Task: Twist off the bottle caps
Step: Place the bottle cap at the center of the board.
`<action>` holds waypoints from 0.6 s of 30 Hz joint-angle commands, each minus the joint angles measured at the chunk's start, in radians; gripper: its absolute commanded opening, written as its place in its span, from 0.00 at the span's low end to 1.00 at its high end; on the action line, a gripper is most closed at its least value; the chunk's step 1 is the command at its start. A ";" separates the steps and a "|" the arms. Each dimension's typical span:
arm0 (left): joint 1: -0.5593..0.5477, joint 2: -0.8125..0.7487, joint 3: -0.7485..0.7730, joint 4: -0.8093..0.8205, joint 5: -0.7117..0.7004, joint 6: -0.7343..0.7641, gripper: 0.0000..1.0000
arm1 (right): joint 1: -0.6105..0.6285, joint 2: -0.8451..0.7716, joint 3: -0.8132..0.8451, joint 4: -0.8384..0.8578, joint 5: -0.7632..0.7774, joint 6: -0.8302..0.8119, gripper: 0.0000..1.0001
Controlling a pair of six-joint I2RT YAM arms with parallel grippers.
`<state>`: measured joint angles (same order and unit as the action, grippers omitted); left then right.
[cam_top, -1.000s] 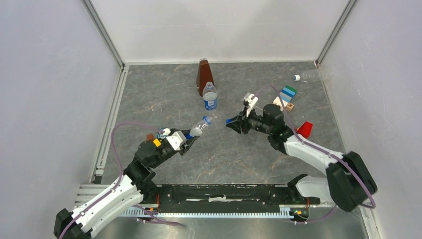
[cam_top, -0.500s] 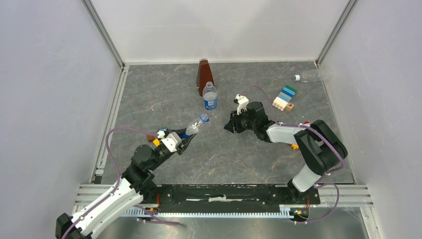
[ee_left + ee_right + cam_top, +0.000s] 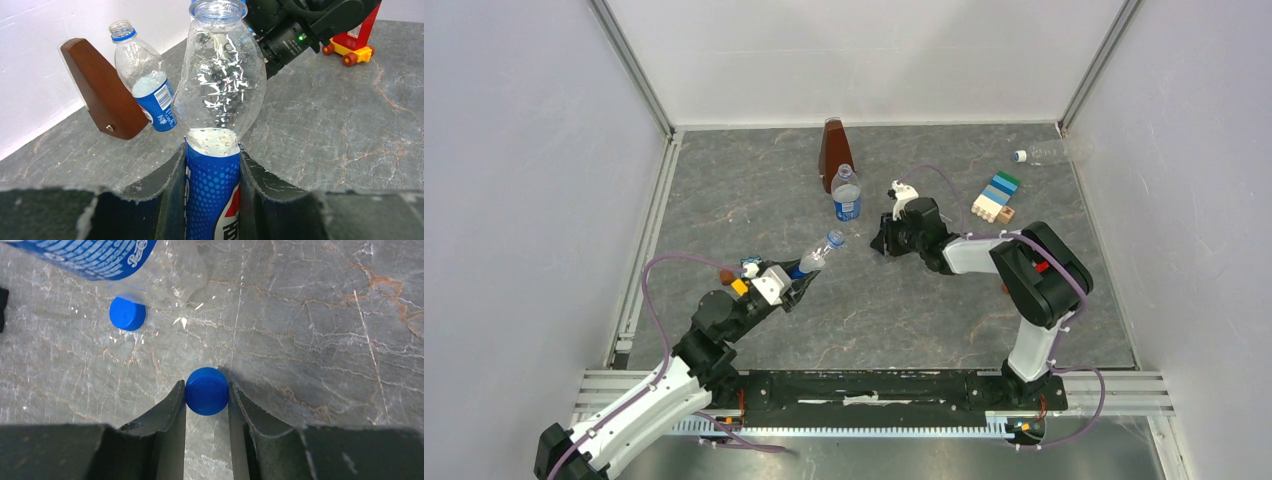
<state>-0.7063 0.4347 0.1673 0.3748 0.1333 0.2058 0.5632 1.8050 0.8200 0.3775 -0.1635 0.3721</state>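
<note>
Over the grey marbled table point(image 3: 754, 180), the left gripper point(image 3: 212, 150) clamps a clear plastic bottle with a blue wrap label point(image 3: 220, 90), its neck open; a slack hold would let it slide out. The right gripper point(image 3: 207, 390) pinches a solid blue round screw cap point(image 3: 207, 391) close to the table surface. Dropped on edge, it could roll towards a second blue cap point(image 3: 127, 313) lying nearby.

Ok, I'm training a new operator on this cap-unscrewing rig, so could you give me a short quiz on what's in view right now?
1. True or false: the labelled bottle in the left claw has its cap on.
2. The right claw is shut on: A a blue cap, B a bottle, C nothing.
3. Which bottle appears capped?
Key: 1 false, its neck is open. 2 A. 3 the unlabelled bottle lying at the far right corner, white cap on.
</note>
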 commanded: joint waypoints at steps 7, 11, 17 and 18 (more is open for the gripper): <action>0.004 0.007 0.001 0.073 0.007 -0.041 0.18 | 0.004 0.065 0.018 0.101 0.007 0.057 0.32; 0.003 0.014 0.003 0.076 0.008 -0.044 0.19 | 0.003 0.057 0.008 0.106 -0.004 0.055 0.42; 0.004 0.018 0.005 0.074 0.008 -0.043 0.20 | 0.004 0.035 -0.008 0.116 -0.027 0.049 0.47; 0.004 0.018 0.005 0.073 0.007 -0.044 0.20 | 0.004 0.031 -0.010 0.116 -0.027 0.050 0.47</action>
<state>-0.7063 0.4496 0.1669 0.3855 0.1337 0.1970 0.5632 1.8545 0.8284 0.4698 -0.1764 0.4229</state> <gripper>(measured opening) 0.395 0.472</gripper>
